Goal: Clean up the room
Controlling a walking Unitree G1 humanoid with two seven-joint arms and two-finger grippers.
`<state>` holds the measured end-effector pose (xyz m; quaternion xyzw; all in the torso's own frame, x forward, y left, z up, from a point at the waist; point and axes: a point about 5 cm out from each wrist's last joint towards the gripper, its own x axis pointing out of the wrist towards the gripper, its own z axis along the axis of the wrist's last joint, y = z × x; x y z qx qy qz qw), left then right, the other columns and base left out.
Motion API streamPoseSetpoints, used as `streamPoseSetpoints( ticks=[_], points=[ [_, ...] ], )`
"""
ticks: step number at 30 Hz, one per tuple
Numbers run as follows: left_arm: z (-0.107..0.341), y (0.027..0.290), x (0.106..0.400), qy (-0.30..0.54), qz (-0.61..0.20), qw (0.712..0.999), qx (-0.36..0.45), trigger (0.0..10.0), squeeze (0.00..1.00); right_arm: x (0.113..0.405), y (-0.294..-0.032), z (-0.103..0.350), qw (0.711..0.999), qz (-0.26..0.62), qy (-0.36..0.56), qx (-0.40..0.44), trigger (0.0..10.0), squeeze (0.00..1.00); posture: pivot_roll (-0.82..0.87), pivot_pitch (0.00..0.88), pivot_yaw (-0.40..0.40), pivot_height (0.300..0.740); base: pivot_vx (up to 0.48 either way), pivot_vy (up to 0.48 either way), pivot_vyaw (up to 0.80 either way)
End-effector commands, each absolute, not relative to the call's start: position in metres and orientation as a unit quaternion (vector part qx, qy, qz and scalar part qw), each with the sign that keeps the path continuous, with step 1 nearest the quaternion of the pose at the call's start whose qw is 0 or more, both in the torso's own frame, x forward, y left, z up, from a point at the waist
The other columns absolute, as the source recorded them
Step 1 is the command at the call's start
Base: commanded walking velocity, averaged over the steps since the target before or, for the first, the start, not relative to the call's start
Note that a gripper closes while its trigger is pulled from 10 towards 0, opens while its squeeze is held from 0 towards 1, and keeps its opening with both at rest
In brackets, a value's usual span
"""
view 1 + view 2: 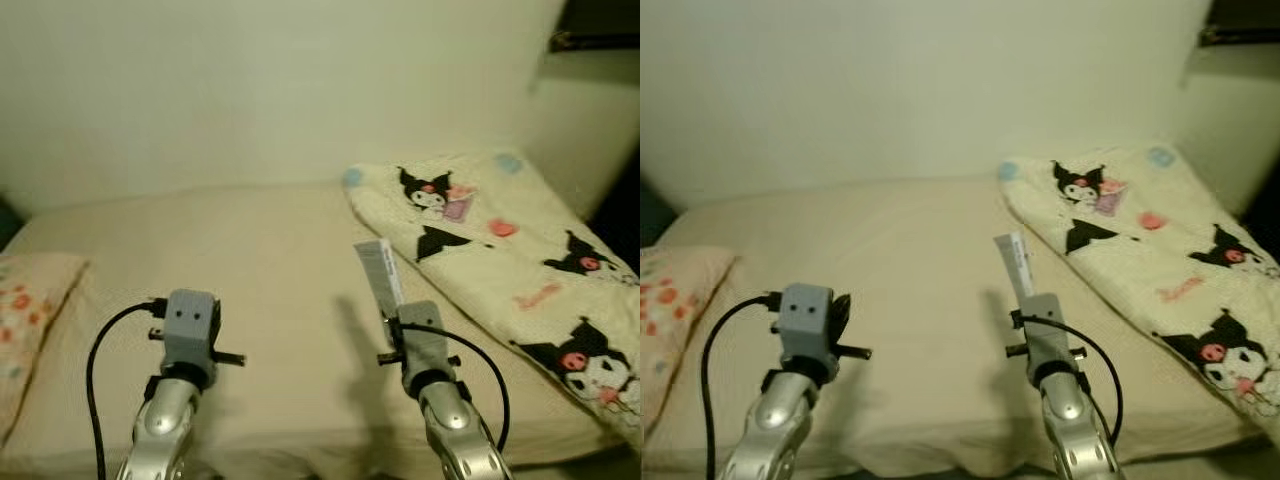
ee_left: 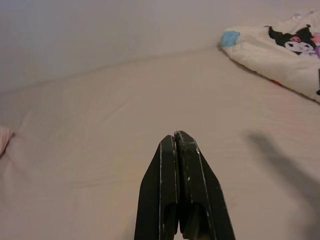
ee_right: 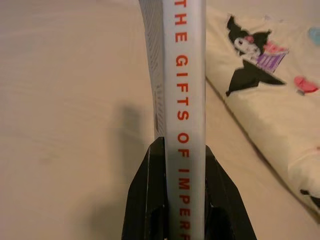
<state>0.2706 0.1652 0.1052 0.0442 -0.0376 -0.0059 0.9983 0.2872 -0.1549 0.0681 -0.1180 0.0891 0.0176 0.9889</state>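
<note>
Holding a thin grey book (image 3: 185, 100) by its near end, our right pincer (image 3: 184, 150) has its two black fingers clamped on either cover, so the spine, lettered in red, faces the wrist camera and runs straight out along the fingers. Seen from the head, that book (image 1: 380, 272) lies nearly level ahead of the right wrist, tipped slightly downward, raised over the bed (image 1: 260, 260) and not touching it. Its long axis therefore points forward and slightly down, toward the wall, with the bare beige mattress directly beneath and ahead. Our left pincer (image 2: 176, 142) is pressed closed on nothing, its fingers meeting tip to tip, and hovers over the open stretch of bed beside a floral pillow (image 1: 25, 310). A cartoon-print blanket (image 1: 500, 250) lies heaped to the right of the book, near but apart from it. We judge that the book belongs somewhere off this bed, and since the right arm already carries it, the coming move hinges on swinging that nearly level axis toward wherever it gets shelved; we see no such place from here.
</note>
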Motion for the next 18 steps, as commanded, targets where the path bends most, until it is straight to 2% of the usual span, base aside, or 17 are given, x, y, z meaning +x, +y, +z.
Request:
streamPoseSetpoints(
  ticks=[1,18],
  points=[
    [0.1018,0.1685,0.2682,-0.029,-0.004,0.998,0.05,10.0,0.0,0.2861,-0.1513,0.0686,0.99,0.021,0.082,-0.117,10.0,0.0,-0.04,0.112,0.036,0.727,0.0,0.307,0.0],
    [0.1019,0.1692,0.2675,-0.028,-0.008,0.998,0.052,10.0,0.0,0.2854,-0.1496,0.0674,0.99,0.022,0.083,-0.116,10.0,0.0,-0.04,0.111,0.04,0.727,0.0,0.307,0.0]
  ],
)
